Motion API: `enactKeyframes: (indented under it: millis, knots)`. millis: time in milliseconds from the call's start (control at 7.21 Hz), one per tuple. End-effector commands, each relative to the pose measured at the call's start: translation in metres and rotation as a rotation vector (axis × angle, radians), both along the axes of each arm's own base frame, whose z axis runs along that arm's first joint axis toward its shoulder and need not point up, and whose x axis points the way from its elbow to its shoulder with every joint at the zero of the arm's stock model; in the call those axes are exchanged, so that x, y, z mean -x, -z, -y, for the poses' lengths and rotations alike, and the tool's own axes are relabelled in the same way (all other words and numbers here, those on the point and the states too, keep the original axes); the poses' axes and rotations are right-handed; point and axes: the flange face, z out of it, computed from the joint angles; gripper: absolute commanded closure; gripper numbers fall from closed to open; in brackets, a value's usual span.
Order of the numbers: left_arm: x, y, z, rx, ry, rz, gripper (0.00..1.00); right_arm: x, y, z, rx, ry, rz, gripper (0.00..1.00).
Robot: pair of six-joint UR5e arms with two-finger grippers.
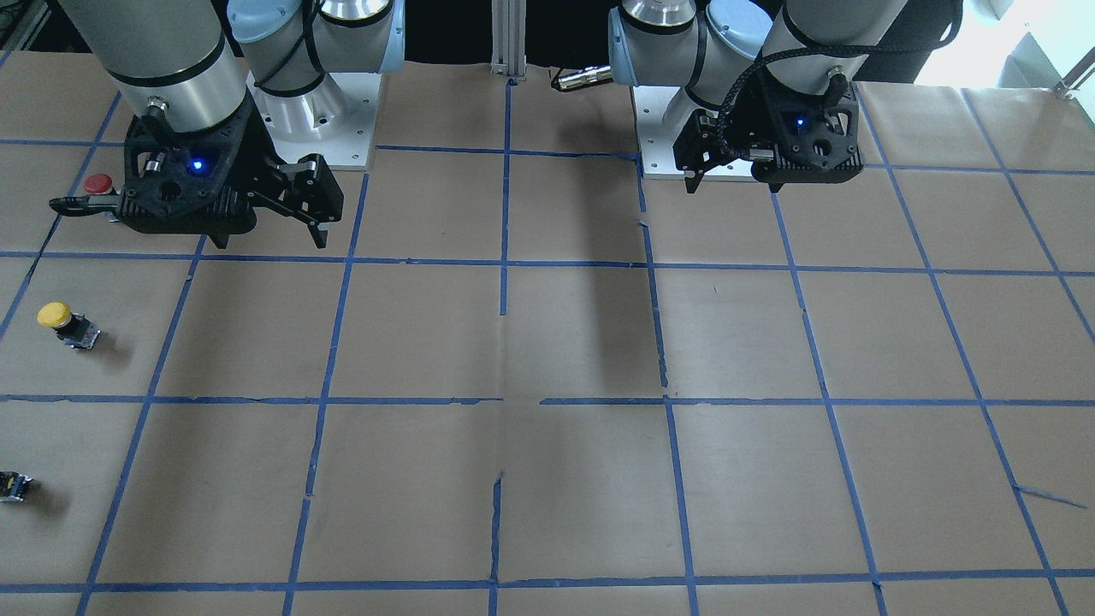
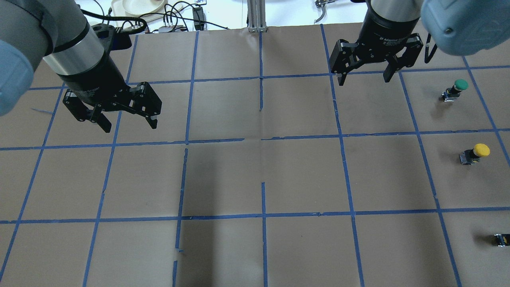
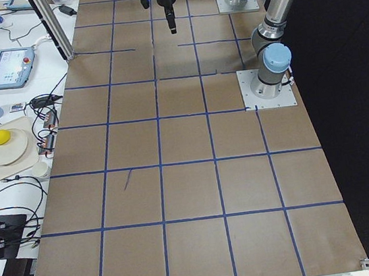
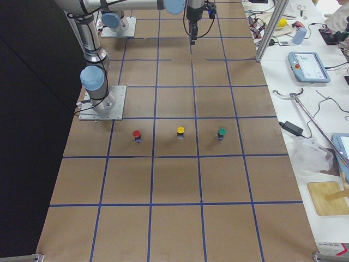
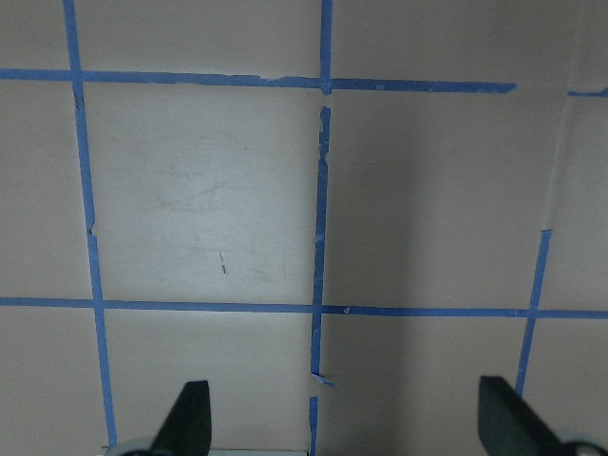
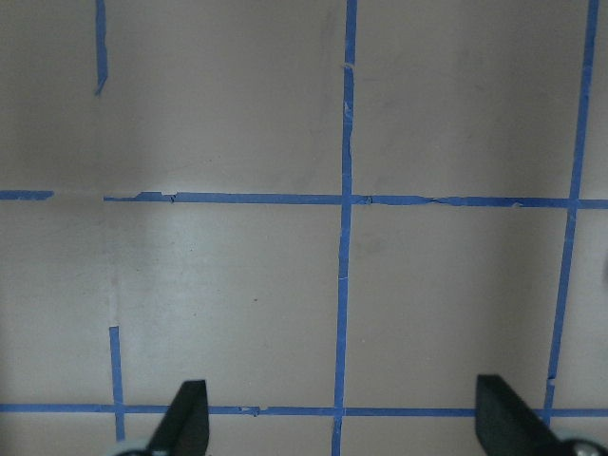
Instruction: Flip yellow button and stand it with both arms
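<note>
The yellow button [image 2: 476, 153] has a round yellow cap on a black body. It sits on the brown table at my far right and appears upright with the cap on top. It also shows in the front view [image 1: 66, 324] and the right side view [image 4: 180, 132]. My right gripper [image 2: 363, 81] is open and empty, hanging over the table well to the left of the button and farther back; it also shows in the front view [image 1: 188, 224]. My left gripper [image 2: 130, 126] is open and empty over the left half, also seen in the front view [image 1: 734, 180]. Both wrist views show only taped paper between the open fingers [image 5: 190, 418] [image 6: 185, 418].
A green-capped button [image 2: 456, 89] stands beyond the yellow one and a red-capped button [image 1: 97, 184] stands nearer the robot. A small black-and-yellow piece [image 2: 502, 239] is cut off by the frame edge. The table [image 2: 263, 179] is brown paper with a blue tape grid.
</note>
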Motion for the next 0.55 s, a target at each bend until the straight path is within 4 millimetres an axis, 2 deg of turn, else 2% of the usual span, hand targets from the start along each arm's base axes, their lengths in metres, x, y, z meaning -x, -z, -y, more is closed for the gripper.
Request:
enactKeyframes:
  millis: [0,416]
  knots:
    - [0.0009,-0.0005,-0.0002,0.002,-0.004,-0.006,0.0,0.0017,0.001,0.0016,0.002,0.006,0.002,0.0]
    - [0.0009,-0.0026,-0.0016,0.007,-0.004,-0.006,0.0,0.0014,0.0059,0.0045,-0.008,0.006,0.003,0.0]
